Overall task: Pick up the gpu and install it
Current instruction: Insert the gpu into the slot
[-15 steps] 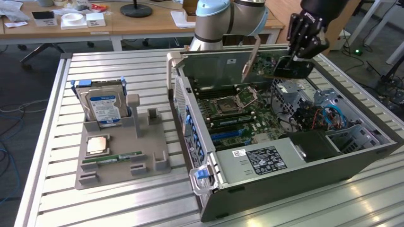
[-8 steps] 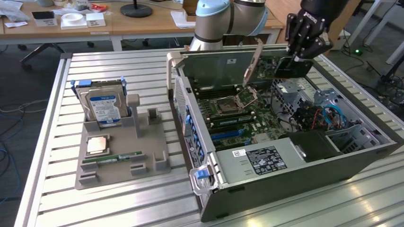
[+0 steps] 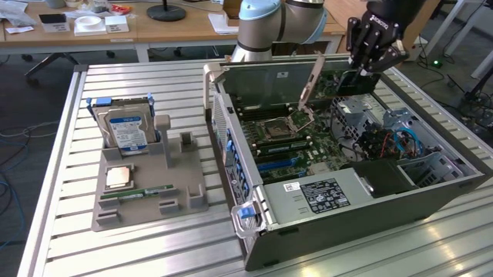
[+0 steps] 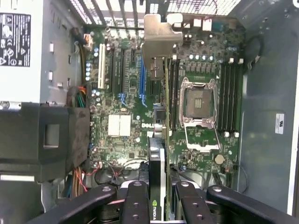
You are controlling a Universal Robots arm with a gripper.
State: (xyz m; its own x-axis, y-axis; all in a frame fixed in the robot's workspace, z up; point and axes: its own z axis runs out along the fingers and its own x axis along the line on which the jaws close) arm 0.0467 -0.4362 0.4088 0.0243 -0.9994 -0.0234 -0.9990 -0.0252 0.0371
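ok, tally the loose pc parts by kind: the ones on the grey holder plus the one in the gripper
gpu, held in the gripper over the open case: 1
hard drive, upright in the holder: 1
cpu chip, flat on the holder: 1
memory stick, lying on the holder: 1
Total: 4
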